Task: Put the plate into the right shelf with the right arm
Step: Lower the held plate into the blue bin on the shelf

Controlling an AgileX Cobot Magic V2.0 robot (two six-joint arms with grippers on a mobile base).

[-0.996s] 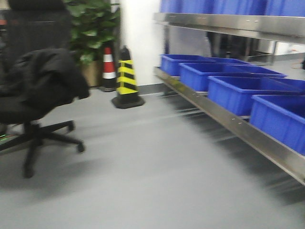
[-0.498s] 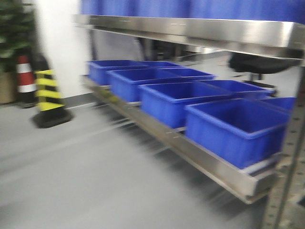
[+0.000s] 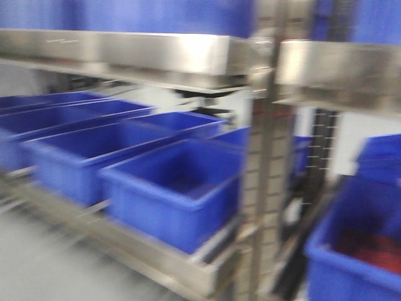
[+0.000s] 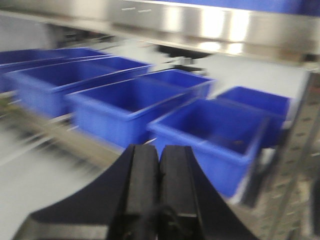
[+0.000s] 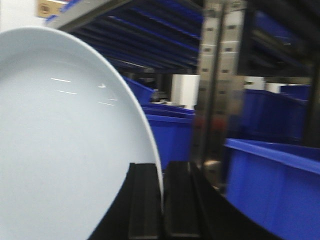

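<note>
In the right wrist view my right gripper [image 5: 161, 172] is shut on the rim of the white plate [image 5: 60, 145], which stands on edge and fills the left half of that view. The steel shelf [image 3: 125, 53] with blue crates [image 3: 175, 188] fills the front view; its upright post [image 5: 217, 85] stands just beyond the plate. A further shelf section [image 3: 338, 69] with a blue crate [image 3: 357, 251] lies to the right. In the left wrist view my left gripper [image 4: 159, 152] is shut and empty, in front of the lower tier's crates [image 4: 125, 105].
The lower steel rail [image 3: 113, 244] runs diagonally across the front view above the grey floor [image 3: 37, 276]. A perforated steel post [image 3: 263, 188] separates the two shelf sections. Blue crates line the upper tier [image 3: 125, 12]. All views are motion-blurred.
The front view has swung right: the office chair, plant and cones have left the frame, and the shelf with its post and the right-hand section now fills it.
</note>
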